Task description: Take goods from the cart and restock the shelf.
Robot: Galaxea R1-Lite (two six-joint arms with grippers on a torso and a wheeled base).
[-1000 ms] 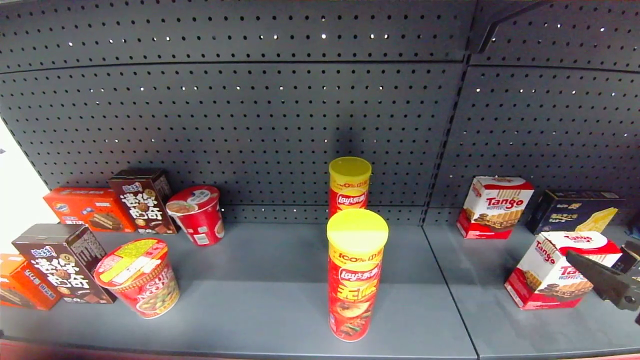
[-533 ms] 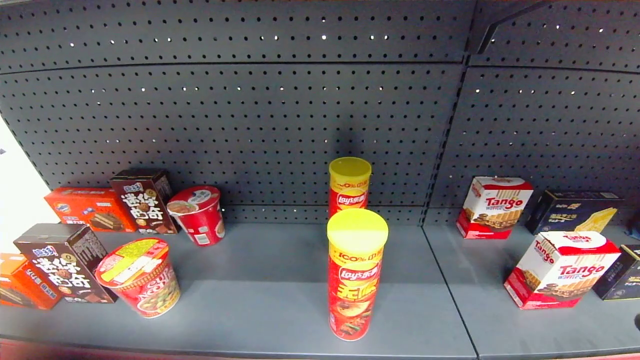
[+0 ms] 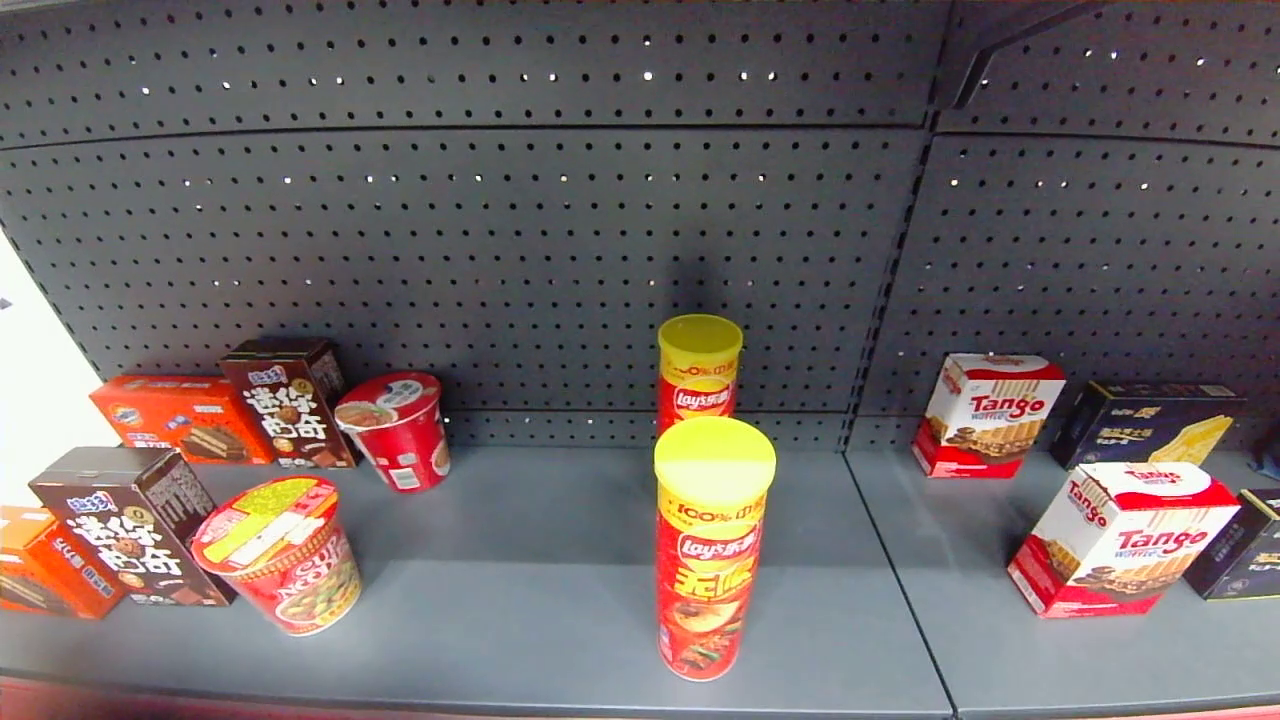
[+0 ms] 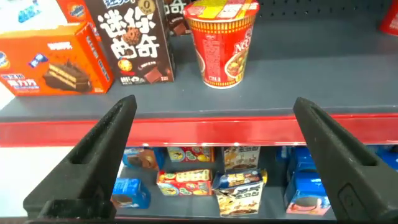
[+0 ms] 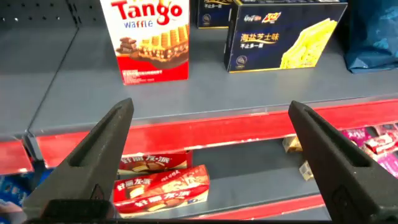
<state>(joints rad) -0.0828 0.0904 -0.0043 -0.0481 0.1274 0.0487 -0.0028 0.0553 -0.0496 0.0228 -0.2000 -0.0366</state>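
Note:
The grey shelf (image 3: 560, 600) holds two red chip cans with yellow lids, one in front (image 3: 712, 545) and one behind (image 3: 699, 372). In the left wrist view my left gripper (image 4: 214, 106) is open and holds nothing, just outside the shelf's red front edge (image 4: 211, 130), facing a cup noodle (image 4: 221, 40), a brown box (image 4: 130, 40) and an orange box (image 4: 53, 56). My right gripper (image 5: 211, 107) is open too, before a wafer box (image 5: 151, 37) and a dark blue box (image 5: 283, 34).
At the shelf's left stand cup noodles (image 3: 280, 555), brown boxes (image 3: 130, 525) and orange boxes (image 3: 180, 415). Wafer boxes (image 3: 1125, 537) and a dark blue box (image 3: 1150, 422) stand at the right. Bare shelf lies either side of the cans. A lower shelf holds several packs (image 4: 211, 183).
My right gripper, seen at the head view's right edge in front of the near wafer box one second ago, has drawn back out of that view. The goods have not moved.

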